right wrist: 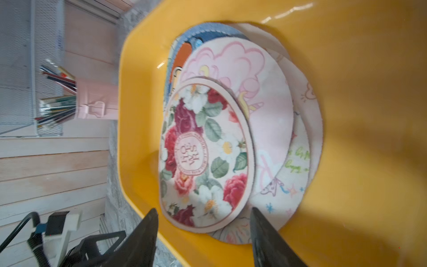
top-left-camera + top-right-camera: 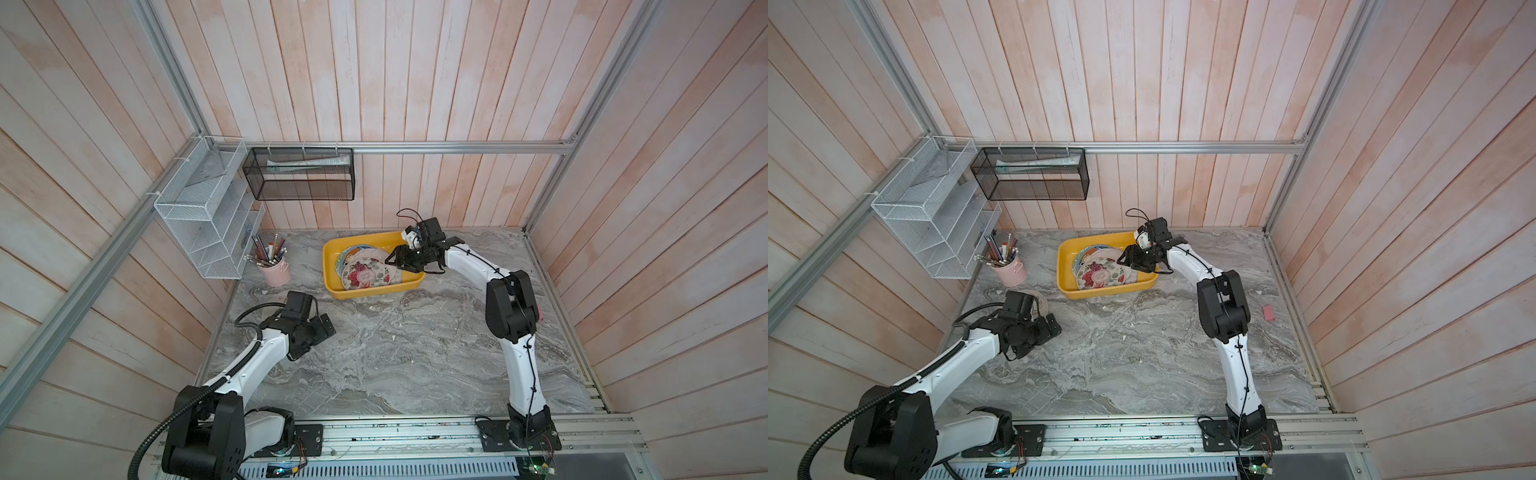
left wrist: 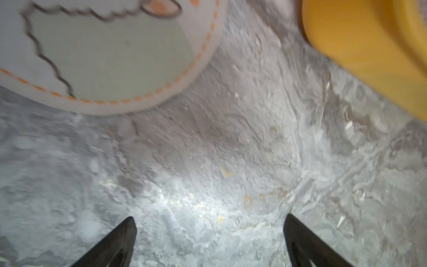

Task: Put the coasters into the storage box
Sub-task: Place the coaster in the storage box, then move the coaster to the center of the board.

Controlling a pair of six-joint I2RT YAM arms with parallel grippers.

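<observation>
**One coaster loose at your left, the rest boxed**

At your left, the left gripper (image 3: 209,222) hangs low over the bare marble table (image 2: 415,353), its claw spread wide and empty, its forearm stretched forward. A cream coaster (image 3: 104,57) lies flat just beyond it, near the pink pencil cup (image 2: 1011,272) and apart from the storage box (image 2: 374,293). You have open tabletop between the arms. In the box the coasters (image 2: 363,266) overlap, with the floral coaster (image 1: 205,157) on top. The right gripper (image 1: 204,210) reaches over the box's right rim, elbow high, claw parted above the coasters, gripping nothing.
</observation>
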